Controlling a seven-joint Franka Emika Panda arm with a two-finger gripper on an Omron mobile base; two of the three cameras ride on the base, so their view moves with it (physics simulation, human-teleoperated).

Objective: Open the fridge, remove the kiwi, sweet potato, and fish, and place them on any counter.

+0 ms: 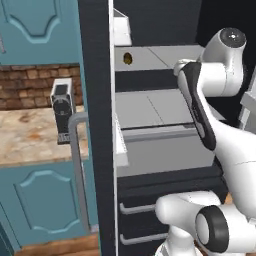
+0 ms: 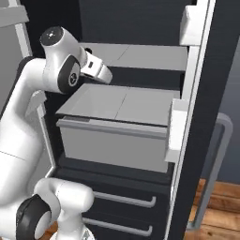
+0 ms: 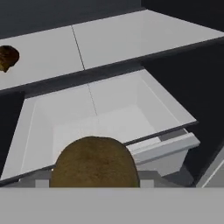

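reaching into the open fridge, elbow bent, gripper apparently grasping the kiwi, its long axis crosswise above the drawer.

The pictures were rendered, evenly and softly lit, with no visible lamp and no hard-edged shadows. The fridge served as the tonal anchor: its open door edge and deep interior read near black, while the grey shelves inside it were pale and flat, shading darker toward the back. Beneath the upper shelf a dim band of shade lay across the interior. To the left of the fridge the counter looked warmer and moderately bright. The white arm showed smooth gradients and faint highlights, no glare. All views were low in resolution, soft, with jagged pixel edges; no lens distortion showed. In the hand view, the brown lump nearest the camera appeared blurred and blocky.
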